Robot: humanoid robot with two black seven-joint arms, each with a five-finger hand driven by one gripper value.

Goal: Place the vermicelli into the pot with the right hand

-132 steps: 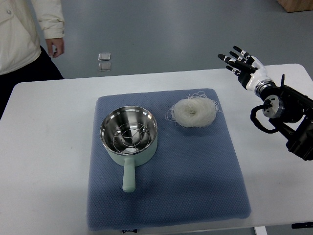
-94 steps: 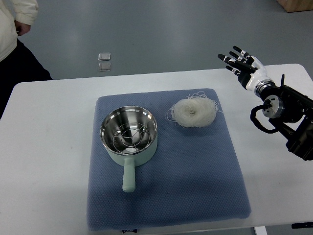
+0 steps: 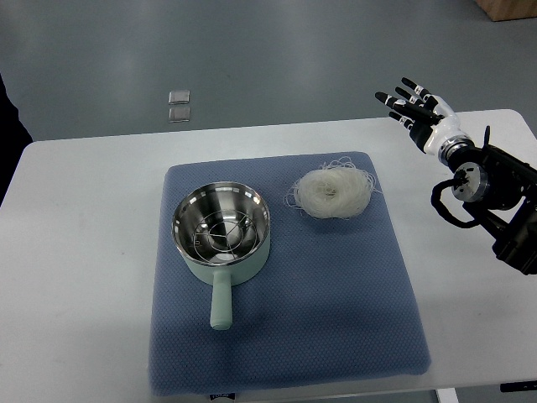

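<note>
While right hand [image 3: 417, 109] hovers spread and empty over the table's [image 3: 84, 252] far right edge, vermicelli [image 3: 332, 192] lies near the mat's [image 3: 336, 319] far edge, beside 1 pot [image 3: 221, 233].

I see my right hand [image 3: 415, 107] up at the far right, fingers spread wide and holding nothing, its black arm coming in from the right edge.

A white table [image 3: 84, 252] carries 1 blue quilted mat [image 3: 336, 311], which lies flat at its middle, well to the left of the robot's spread fingers [image 3: 403, 102] hanging above the table's far right corner.
</note>
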